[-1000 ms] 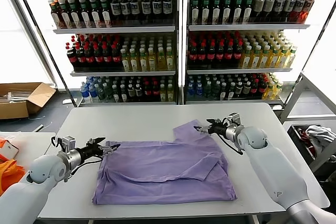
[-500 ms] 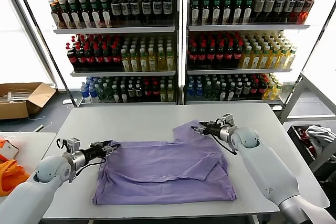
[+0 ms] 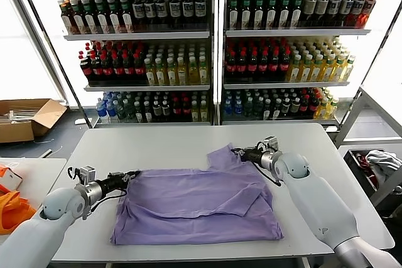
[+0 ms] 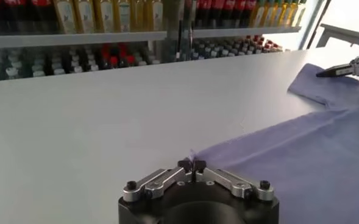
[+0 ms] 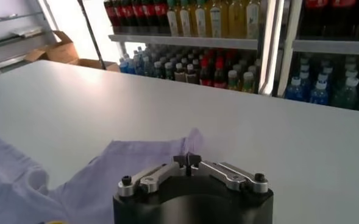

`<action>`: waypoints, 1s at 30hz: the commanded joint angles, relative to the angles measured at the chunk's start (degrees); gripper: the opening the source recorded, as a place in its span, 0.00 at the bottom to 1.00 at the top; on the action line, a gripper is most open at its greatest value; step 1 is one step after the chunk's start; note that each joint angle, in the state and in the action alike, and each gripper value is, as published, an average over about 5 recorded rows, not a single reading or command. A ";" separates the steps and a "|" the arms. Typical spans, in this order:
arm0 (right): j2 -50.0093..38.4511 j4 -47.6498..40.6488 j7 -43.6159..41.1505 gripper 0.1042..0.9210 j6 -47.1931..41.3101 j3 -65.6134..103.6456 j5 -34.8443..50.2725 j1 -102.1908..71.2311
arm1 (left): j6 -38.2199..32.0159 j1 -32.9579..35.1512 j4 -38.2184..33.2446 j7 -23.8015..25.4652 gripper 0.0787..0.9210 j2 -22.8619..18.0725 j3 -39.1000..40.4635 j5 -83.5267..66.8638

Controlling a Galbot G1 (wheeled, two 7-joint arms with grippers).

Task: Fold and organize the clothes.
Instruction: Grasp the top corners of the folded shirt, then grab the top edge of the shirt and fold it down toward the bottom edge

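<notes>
Spreading across my white table (image 3: 169,145), the lavender T-shirt (image 3: 201,202) lies flat, one sleeve poking toward the shelves. My right gripper (image 3: 237,152) is pinched shut on that far sleeve's edge, and my left gripper (image 3: 132,174) is clamped on the shirt's left corner, both low on the tabletop.

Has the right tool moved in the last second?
Yes. The right tool has slid toward the robot's left, over the middle of the table, and shut on the T-shirt sleeve.
</notes>
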 commanded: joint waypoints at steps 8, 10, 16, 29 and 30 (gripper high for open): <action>-2.57 10.78 0.72 0.00 -0.87 3.34 7.07 -3.62 | -0.23 4.05 -7.27 -1.04 0.01 1.98 -5.27 -1.60; -3.48 13.18 0.83 0.00 -1.23 4.58 8.26 -5.44 | -0.24 5.66 -9.16 -1.41 0.01 2.31 -6.99 -2.10; -6.49 20.57 1.10 0.00 -2.14 8.93 11.31 -11.43 | -0.37 11.36 -14.58 -2.41 0.01 3.64 -11.93 -3.35; -15.09 38.89 1.12 0.00 -2.04 20.62 15.84 -31.64 | 0.46 21.66 -25.49 -5.53 0.01 4.54 -19.07 -3.51; -15.59 40.09 1.12 0.00 -2.06 21.67 16.14 -33.48 | 0.61 22.42 -26.06 -5.71 0.01 4.43 -19.46 -3.48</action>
